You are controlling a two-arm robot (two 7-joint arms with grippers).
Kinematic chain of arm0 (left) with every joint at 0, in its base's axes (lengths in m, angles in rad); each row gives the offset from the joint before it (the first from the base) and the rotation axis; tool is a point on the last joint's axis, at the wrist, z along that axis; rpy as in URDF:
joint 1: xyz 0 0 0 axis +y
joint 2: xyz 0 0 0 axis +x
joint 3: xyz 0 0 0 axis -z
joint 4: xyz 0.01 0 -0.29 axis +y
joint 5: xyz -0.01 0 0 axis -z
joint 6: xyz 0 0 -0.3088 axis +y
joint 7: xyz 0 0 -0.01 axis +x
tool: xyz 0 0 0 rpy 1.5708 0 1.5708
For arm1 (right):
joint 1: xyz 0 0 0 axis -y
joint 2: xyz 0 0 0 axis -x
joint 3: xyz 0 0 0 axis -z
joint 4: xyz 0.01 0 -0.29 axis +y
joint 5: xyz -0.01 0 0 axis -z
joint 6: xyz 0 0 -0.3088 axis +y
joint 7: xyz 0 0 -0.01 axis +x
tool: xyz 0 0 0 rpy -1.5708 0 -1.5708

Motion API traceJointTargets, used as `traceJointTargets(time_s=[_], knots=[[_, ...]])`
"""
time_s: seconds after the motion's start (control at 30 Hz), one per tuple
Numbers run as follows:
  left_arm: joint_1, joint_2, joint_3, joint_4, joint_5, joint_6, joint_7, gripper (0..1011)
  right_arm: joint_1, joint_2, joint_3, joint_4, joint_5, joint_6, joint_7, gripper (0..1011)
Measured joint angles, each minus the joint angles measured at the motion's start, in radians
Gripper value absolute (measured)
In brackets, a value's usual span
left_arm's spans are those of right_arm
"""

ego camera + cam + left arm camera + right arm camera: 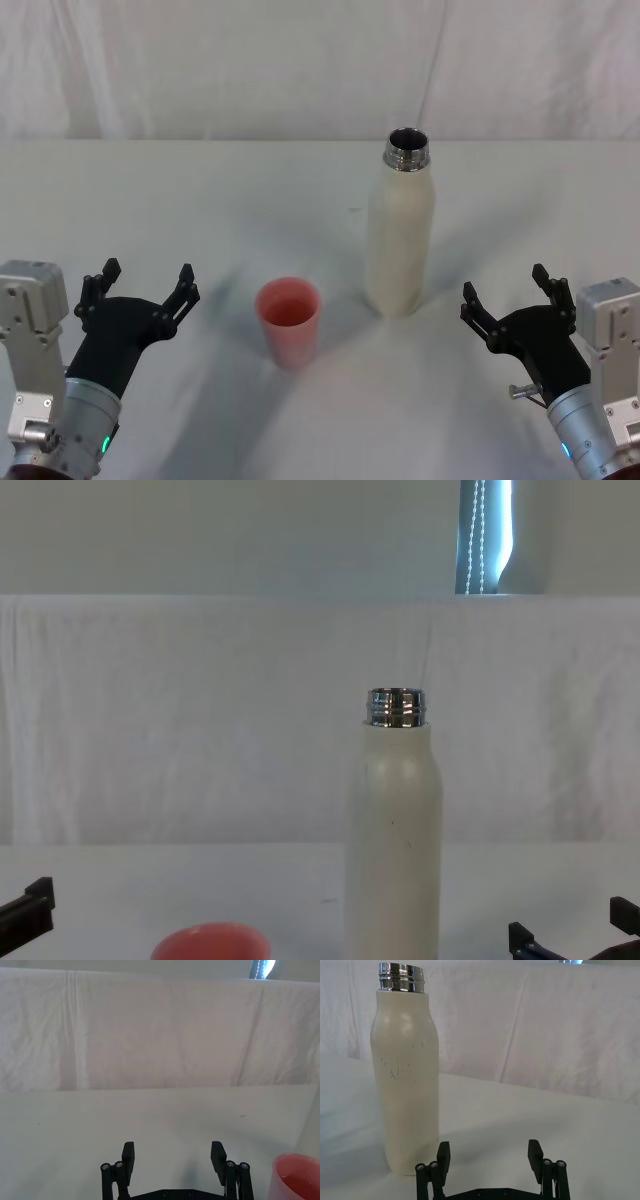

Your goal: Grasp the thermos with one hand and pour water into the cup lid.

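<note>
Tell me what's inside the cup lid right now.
The cup lid stands upright on the table, open side up. Its pink inner wall and floor show, with perhaps a shallow glossy layer at the bottom; whether that is water I cannot tell. Nothing solid sits inside.

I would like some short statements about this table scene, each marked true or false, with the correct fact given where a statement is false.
1. The tall cream-white thermos with the chrome neck stands upright on the white table. True.
2. The thermos is closed with a cap. False: its neck is open.
3. The small salmon-pink cup lid lies on its side. False: it stands upright, mouth up.
4. The right gripper holds the thermos. False: it is open, apart from the thermos.
5. The left gripper is open and holds nothing. True.
6. The cup lid stands to the robot's left of the thermos. True.
</note>
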Motion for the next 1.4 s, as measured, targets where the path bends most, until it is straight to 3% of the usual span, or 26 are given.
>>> traceJointTargets(time_s=[1.4], knots=[[0.000, 0.000, 0.000, 0.000, 0.000, 0.000, 0.000, 1001, 0.000, 0.000, 0.000, 0.000, 0.000, 0.000, 0.002, 1001]])
